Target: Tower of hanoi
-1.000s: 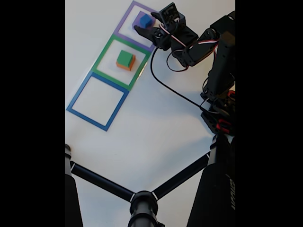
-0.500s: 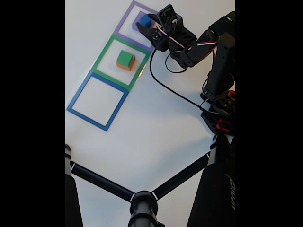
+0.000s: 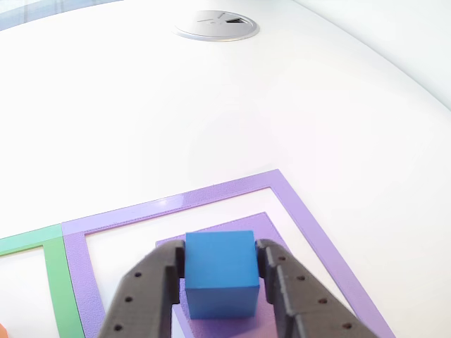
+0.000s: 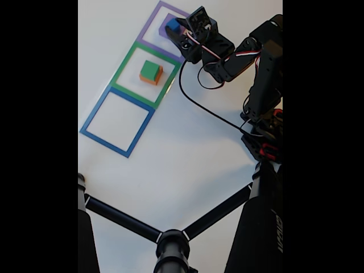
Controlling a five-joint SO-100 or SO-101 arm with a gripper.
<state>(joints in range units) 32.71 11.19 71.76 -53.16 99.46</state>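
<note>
Both dark, hole-dotted fingers (image 3: 151, 289) are pressing against the left and right faces of the blue cube (image 3: 219, 271) in the other view, the gripper (image 3: 220, 282) holding it narrowly between them. That smooth, matte cube is sitting on the flat purple block (image 3: 271, 225), whose pale corner is showing beyond the right finger. Both blocks are lying inside the purple tape outline (image 3: 296, 204), a slightly grainy square band stuck to the glossy white table (image 3: 211, 105).

Seen from the fixed view, the gripper (image 4: 177, 31) is reaching over the far purple outline (image 4: 149, 25), where the blue cube (image 4: 173, 24) is peeking out beside it. Next in the row, the green tape outline (image 4: 126, 68) is framing a green block (image 4: 150, 70) stacked on an orange block (image 4: 152, 80). Nearest of the three, the blue tape outline (image 4: 94, 116) is enclosing bare table. A round metal grommet (image 3: 216, 24) is sitting at the far edge in the other view.
</note>
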